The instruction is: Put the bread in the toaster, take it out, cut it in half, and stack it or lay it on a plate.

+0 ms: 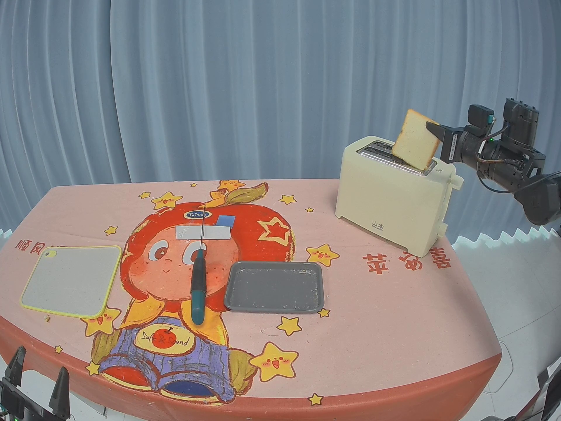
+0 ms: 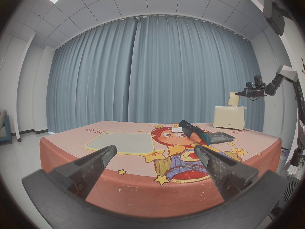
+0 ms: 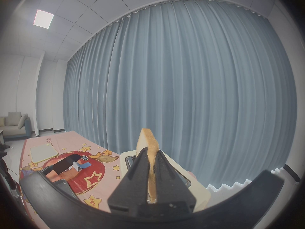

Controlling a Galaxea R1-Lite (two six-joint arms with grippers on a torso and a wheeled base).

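I'm watching the right claw (image 1: 433, 128) hanging over the toaster (image 1: 391, 200), which is sitting at abt 2 o'clock on the table. Its jaws are nearly closed and pinching the bread slice (image 1: 416, 140) by one edge. The right wrist view is showing the slice (image 3: 146, 140) edge-on, squeezed between the two fingers (image 3: 136, 169).

The slice is lying at 9 o'clock from the claw tip and is cocked diamond-wise, w/ its lowest corner dipping at the slot (image 1: 385, 150) near the claw-side end. The slot's long axis is running approx 10-to-4 in the head view, and the slice's face is looking roughly in line w/ it. My read: the slice is being lifted out of the toaster.

The left claw (image 2: 155, 150) is parked low at 7 o'clock, jaws wide apart and gripping nothing, so the right arm is clearly the nearer one. The knife (image 1: 198, 287), grey tray (image 1: 274, 287) and cutting board (image 1: 73, 280) are lying well apart from the toaster.
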